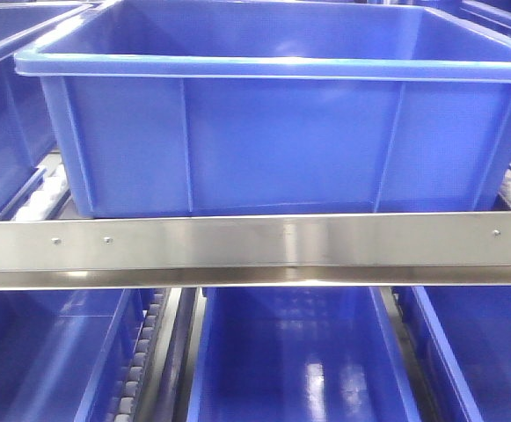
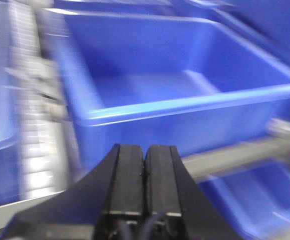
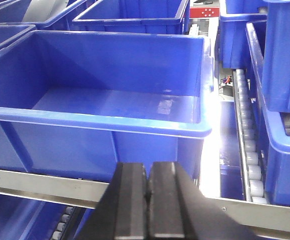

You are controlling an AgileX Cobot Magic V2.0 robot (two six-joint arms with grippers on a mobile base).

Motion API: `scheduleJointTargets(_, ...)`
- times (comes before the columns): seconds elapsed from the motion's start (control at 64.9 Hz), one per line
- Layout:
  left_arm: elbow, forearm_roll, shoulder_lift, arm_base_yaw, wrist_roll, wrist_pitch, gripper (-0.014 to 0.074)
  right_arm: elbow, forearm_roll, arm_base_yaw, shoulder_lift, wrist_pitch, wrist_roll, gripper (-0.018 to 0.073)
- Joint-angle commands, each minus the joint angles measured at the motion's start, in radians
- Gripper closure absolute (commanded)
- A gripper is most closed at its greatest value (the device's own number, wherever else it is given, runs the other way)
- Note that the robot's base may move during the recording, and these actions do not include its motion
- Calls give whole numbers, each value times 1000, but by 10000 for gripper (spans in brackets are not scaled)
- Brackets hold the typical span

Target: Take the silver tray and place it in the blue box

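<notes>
- Tray out of every view; we risk searching blind.
- Left gripper point(image 2: 145, 185) and right gripper point(image 3: 148, 200) both closed, empty; blue box point(image 3: 135, 125) at twelve o'clock; steel rail point(image 1: 255, 251) could snag us.

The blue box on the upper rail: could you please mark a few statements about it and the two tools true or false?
1. The blue box holds the silver tray. False: its visible floor is bare, and no tray shows in any view.
2. The left tool is shut. True.
3. The right tool grips the box rim. False: it is shut on nothing, short of the box.
4. A steel rail runs below the box. True.
</notes>
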Motion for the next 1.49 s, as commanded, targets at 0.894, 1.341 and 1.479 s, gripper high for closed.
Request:
scheduleJointTargets(0.894,476,-172,-350,430,92,-332,693,-24,-9,0,10,-84,-10,510)
scheduleJointTargets(1.341,476,-172,-350,430,92,-332,693,-19,-12,-5,6,-96,-10,510)
scheduleJointTargets(1.479,476,-172,-350,430,92,-332,693,45,15,-88,-6,-167,-84,510)
